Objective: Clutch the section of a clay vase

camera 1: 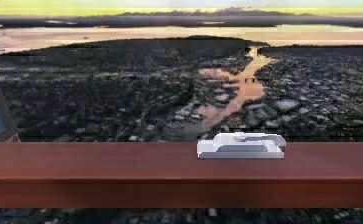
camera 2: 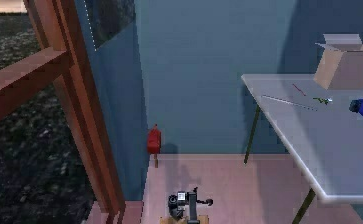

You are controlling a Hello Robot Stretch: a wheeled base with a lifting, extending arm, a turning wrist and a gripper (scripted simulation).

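Red blob (camera 2: 154,140) sits well apart from your gripper (camera 2: 179,204), can't tell if that's holding anything. Box (camera 2: 344,62) on the table (camera 2: 319,150): contents hidden.

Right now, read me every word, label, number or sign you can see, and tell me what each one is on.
No text can be read anywhere.
Cardboard box on the white table: plain sides, no label shows.
White object on the wooden ledge: no marking legible.
Red thing on the floor by the blue wall: too small to tell.
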